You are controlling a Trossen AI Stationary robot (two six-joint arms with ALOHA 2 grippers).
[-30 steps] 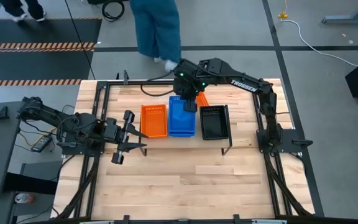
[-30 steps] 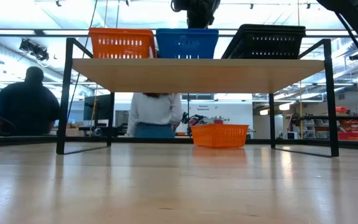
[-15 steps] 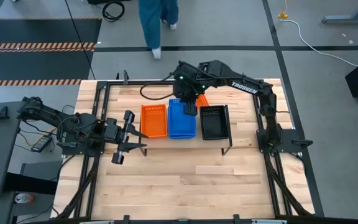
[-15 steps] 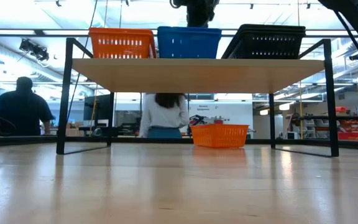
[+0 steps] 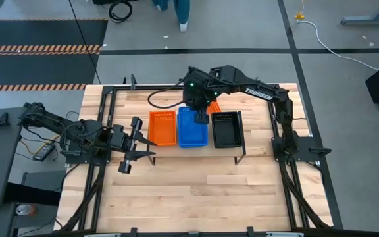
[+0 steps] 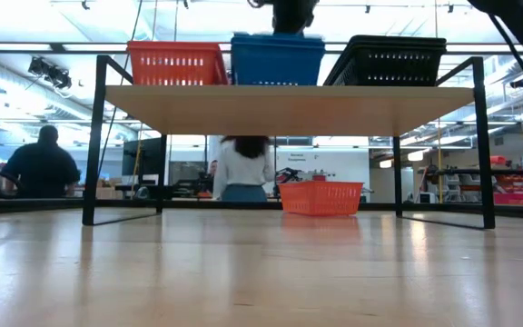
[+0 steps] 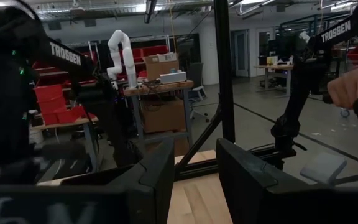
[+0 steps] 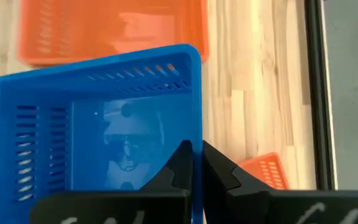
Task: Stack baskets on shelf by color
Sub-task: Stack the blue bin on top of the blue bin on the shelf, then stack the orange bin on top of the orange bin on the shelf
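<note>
Left gripper: idle beside the shelf, fingers apart, empty.
Orange basket: shelf's left spot.
Blue basket: has shifted slightly toward black; middle stack nearly seated.
Right gripper: pinching the blue basket's wall.
Black basket: shelf's right.

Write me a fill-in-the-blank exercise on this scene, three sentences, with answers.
1. On the shelf, the blue basket sits between the orange basket and the ____ one.
2. The right pincer grips the rim of the ____ basket.
3. The left pincer waits beside the shelf, its fingers ____.

Answers: black; blue; open
</note>
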